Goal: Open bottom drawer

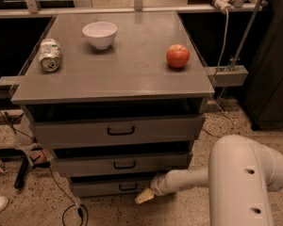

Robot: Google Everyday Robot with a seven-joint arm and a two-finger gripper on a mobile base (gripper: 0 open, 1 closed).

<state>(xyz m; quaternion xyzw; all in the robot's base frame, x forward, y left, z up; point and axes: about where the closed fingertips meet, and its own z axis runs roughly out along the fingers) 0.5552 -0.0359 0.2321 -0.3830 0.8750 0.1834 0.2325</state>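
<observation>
The bottom drawer (104, 187) is the narrowest grey front at the foot of the cabinet, with a small black bar handle (128, 187) at its centre. My gripper (144, 197) sits low in front of it, just right of and slightly below the handle, at the end of my white arm (188, 179). The mid-sized drawer (85, 165) and the widest top drawer (75, 133) are above it.
On the cabinet top (132, 74) stand a white bowl (99, 34), a red apple (178, 56) and a lying can (49, 54). Cables (61, 192) and a dark tool (22, 171) lie on the speckled floor at the left. A dark cabinet (273, 69) stands at the right.
</observation>
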